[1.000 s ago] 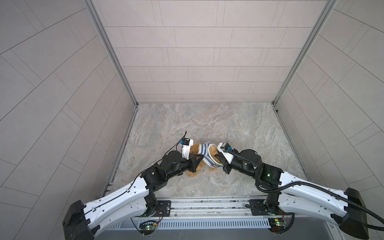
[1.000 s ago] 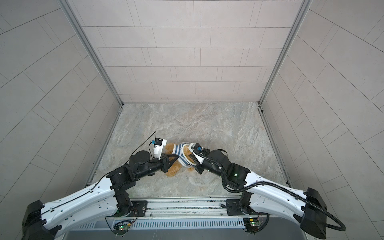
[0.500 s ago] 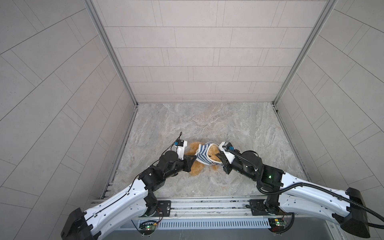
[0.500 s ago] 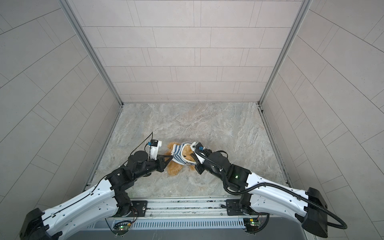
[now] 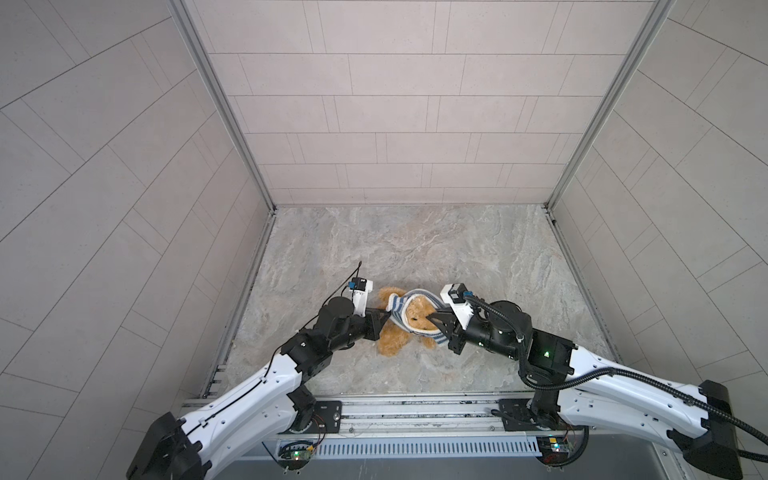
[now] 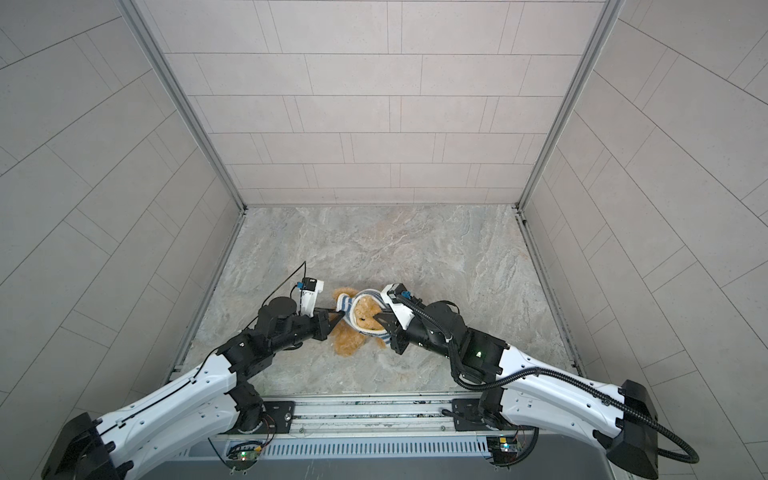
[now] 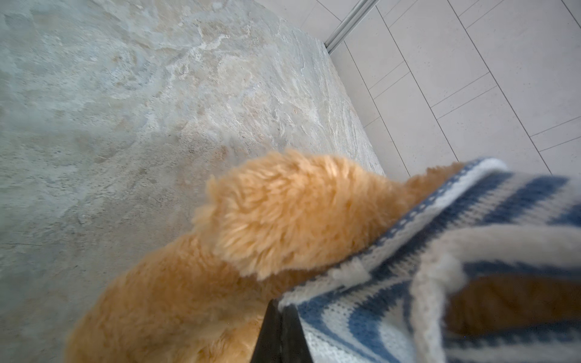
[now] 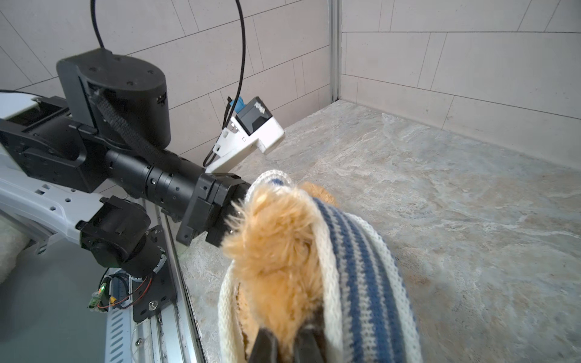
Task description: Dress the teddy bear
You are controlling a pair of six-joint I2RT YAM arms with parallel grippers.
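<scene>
Item: teddy bear, golden-brown plush, lying front-centre on the marble counter between the two arms, face up, legs toward the left arm. Garment: striped shirt, navy-and-cream knit, drawn as a loop round the bear's head and not yet down over the torso; no limb visibly through a sleeve. Left claw: clenched on the shirt's hem at the side of the bear nearer that arm; the left wrist view shows its black fingertips pinched together on the knit edge. Right claw: clenched at the opposite rim of the shirt; the right wrist view shows fur between its fingers, so whether it holds knit alone or fur with it cannot be told. Reason for the hold: two opposed grips keep the opening spread wide enough to pass the plush head. Stage, by judgement: neck opening partly over the head; body and arms remain to be clothed. Hazard: knit snagging on an ear, or the bear being dragged instead of dressed.
</scene>
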